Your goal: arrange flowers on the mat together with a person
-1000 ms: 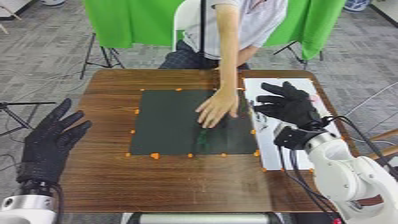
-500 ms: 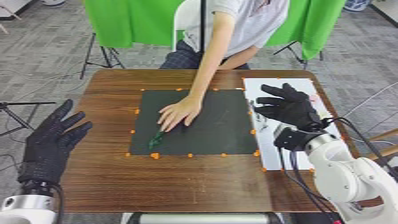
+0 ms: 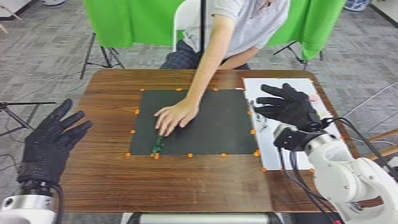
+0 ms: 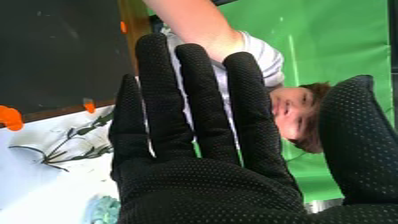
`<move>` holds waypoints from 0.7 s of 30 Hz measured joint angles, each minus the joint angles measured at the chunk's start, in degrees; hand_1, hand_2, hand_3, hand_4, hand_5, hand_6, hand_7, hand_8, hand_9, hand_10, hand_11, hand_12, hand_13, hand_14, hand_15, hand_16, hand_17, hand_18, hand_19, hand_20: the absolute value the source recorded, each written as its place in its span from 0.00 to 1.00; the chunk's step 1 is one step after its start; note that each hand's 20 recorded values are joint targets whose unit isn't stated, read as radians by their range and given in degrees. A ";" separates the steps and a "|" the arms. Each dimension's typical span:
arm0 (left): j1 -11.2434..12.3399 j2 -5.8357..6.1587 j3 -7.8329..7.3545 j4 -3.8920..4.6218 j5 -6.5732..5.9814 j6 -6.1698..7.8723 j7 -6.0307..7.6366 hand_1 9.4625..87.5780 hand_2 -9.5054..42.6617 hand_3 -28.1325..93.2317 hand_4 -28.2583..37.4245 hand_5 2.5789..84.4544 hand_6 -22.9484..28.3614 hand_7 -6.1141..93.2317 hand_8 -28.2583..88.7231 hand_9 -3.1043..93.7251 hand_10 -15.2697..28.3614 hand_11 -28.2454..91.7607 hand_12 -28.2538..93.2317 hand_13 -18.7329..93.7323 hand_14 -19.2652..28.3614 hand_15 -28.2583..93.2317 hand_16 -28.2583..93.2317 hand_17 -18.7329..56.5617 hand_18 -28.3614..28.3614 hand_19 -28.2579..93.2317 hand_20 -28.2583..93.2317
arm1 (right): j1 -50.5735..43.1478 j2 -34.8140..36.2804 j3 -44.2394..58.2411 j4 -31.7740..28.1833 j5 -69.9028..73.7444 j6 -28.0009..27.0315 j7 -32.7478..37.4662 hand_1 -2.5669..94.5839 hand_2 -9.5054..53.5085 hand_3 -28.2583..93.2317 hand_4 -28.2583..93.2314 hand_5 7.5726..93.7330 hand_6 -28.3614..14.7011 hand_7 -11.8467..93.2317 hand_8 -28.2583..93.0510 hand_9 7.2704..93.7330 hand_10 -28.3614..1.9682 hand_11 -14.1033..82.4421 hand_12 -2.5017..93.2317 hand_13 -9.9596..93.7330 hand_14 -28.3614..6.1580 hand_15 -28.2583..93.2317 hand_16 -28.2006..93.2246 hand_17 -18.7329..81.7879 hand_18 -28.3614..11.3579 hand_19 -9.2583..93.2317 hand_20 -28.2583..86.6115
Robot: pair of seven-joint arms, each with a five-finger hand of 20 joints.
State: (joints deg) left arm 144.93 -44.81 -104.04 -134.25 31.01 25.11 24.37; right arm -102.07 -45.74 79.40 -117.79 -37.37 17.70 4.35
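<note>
Right robot hand [image 3: 290,108] empty, fingers spread; person's hand [image 3: 179,114] has moved green sprig [image 3: 158,145] leftward across mat [image 3: 218,131], probably nearly placed.

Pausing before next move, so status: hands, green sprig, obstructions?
Left hand, right hand open. Sprig on mat, at person's hand. Person's arm over mat, possible obstruction.

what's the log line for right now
person's hand on green sprig, mat's near left | right hand open over white sheet | left hand open, left of mat

left hand [image 3: 44,152]: fingers loosely extended | right hand [image 3: 291,107]: fingers extended, thumb spread wide
</note>
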 measured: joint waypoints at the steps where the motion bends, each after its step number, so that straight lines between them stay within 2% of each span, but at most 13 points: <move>1: 0.09 0.17 0.02 0.00 -0.15 0.10 0.25 0.14 0.33 0.85 0.05 0.33 0.53 0.17 0.17 0.33 0.69 0.39 0.33 0.35 0.83 0.56 0.20 0.12 0.84 0.54 0.34 | 0.02 0.01 -0.01 0.00 0.01 0.00 -0.02 0.22 0.32 0.84 0.03 0.52 0.68 0.25 0.13 0.56 0.37 0.32 0.17 0.52 0.25 0.61 0.31 0.24 0.20 0.60 0.39; 9: 0.17 0.78 0.08 0.01 -0.59 0.37 0.89 0.14 0.33 0.85 0.05 0.33 0.53 0.17 0.17 0.33 0.69 0.39 0.33 0.35 0.83 0.56 0.20 0.12 0.84 0.54 0.34 | 0.51 0.07 -0.32 0.03 0.03 0.02 -0.16 0.22 0.32 0.84 0.03 0.52 0.68 0.26 0.13 0.56 0.36 0.32 0.17 0.52 0.25 0.61 0.31 0.24 0.20 0.60 0.39; 21: -0.23 0.41 0.10 0.03 -0.39 0.36 0.50 0.14 0.33 0.85 0.05 0.33 0.53 0.17 0.17 0.33 0.69 0.39 0.33 0.35 0.84 0.56 0.20 0.12 0.84 0.54 0.34 | 1.01 0.14 -0.52 0.03 0.03 0.02 -0.31 0.22 0.32 0.84 0.03 0.52 0.68 0.25 0.13 0.56 0.37 0.32 0.18 0.52 0.25 0.61 0.31 0.24 0.20 0.60 0.39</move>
State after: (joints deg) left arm 144.70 -44.40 -103.94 -134.22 30.62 25.47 24.88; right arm -101.06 -45.60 78.88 -117.75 -37.34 17.72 4.04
